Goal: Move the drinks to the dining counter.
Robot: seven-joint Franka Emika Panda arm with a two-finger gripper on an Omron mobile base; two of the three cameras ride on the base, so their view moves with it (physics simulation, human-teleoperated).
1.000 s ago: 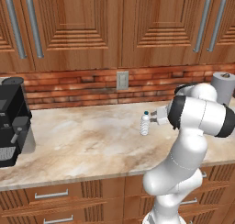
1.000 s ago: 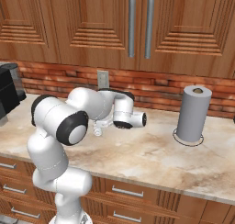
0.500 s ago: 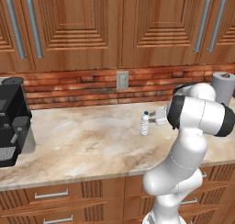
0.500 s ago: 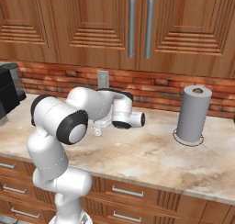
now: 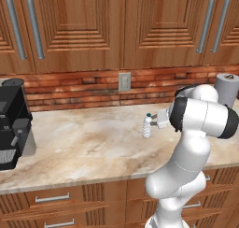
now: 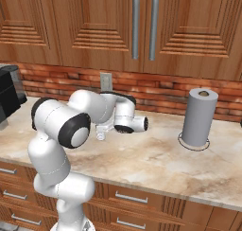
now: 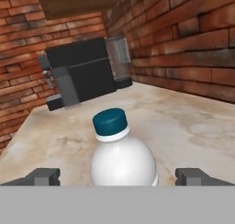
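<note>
gripper (image 7: 117, 176) spread wide, water bottle (image 7: 122, 154) upright between fingertips, ungrasped

Marbled counter (image 5: 84, 147) bears water bottle (image 5: 147, 126), coffee machine (image 5: 11, 124), seemingly paper-towel roll (image 6: 199, 117)

Two base cameras look forward and down from behind the arm, left and right, sharing the marbled counter (image 5: 84, 147) and brick backsplash (image 6: 160, 90). The hand camera sits close behind the water bottle (image 7: 121, 156), facing the coffee machine (image 7: 80, 71).

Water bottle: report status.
Gripper open, fingers either side of water bottle. Bottle upright on counter, not yet gripped. Nothing between fingers and bottle.
</note>
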